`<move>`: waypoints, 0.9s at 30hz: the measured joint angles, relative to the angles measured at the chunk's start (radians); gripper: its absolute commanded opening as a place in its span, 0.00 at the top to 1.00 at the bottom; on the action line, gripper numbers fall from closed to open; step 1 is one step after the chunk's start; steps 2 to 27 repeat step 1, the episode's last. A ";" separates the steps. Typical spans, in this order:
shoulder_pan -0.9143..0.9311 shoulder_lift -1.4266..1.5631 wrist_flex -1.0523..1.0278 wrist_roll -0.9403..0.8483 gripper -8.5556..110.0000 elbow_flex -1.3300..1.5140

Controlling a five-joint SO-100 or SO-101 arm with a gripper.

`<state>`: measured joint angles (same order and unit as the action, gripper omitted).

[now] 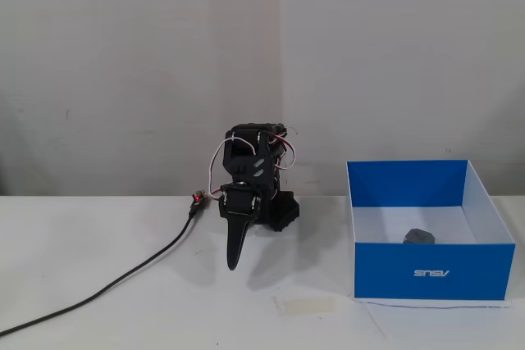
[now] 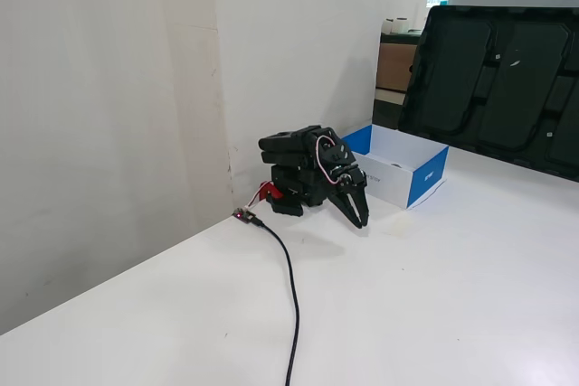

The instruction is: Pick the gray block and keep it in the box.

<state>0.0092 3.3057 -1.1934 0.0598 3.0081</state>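
Note:
The gray block (image 1: 418, 236) lies inside the blue box (image 1: 431, 272), on its white floor near the front wall. In a fixed view from the side the box (image 2: 425, 178) stands right of the arm, and the block is hidden by the box's wall. The black arm is folded down against the wall, well left of the box. Its gripper (image 1: 234, 261) points down at the table with the jaws closed and nothing between them. It also shows in the side view (image 2: 361, 220).
A black cable (image 1: 123, 279) runs from the arm's base to the left front across the white table; it also shows in the side view (image 2: 294, 296). A flat pale tape strip (image 1: 305, 306) lies on the table left of the box. A large black tray (image 2: 498, 88) leans at the right.

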 measured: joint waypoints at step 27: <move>0.000 0.000 0.000 0.000 0.93 0.000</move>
